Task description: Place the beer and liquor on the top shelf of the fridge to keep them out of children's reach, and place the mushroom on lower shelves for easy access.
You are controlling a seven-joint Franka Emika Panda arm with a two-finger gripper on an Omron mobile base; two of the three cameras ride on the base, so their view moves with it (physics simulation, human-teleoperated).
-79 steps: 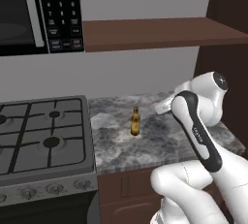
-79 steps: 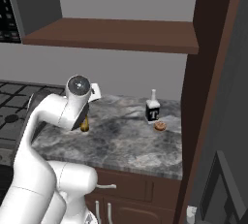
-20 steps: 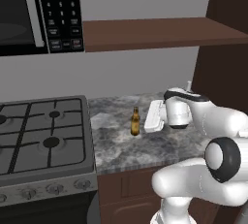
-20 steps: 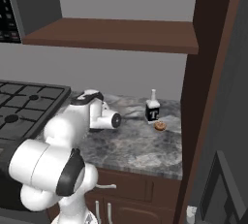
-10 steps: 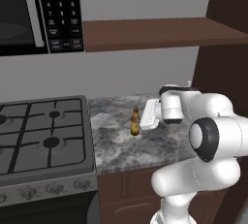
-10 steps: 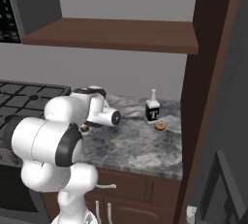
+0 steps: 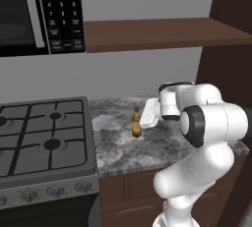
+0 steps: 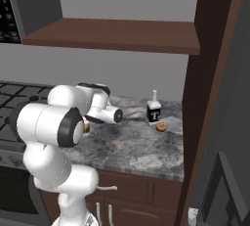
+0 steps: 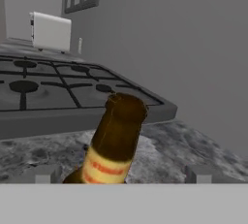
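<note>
Your claw (image 9: 121,173) is spread wide with the beer (image 7: 136,124) standing upright between its fingers, not pinched, on the worktop (image 7: 147,147) beside the stove (image 7: 44,137). The liquor (image 8: 154,110) stands well apart, the mushroom (image 8: 161,127) at its 5 o'clock.

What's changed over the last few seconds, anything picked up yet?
The arm swung down and across, bringing the open gripper up to the beer, its neck now between the fingertips. Nothing is gripped yet. Beer, liquor and mushroom stand where they were on the counter.
</note>
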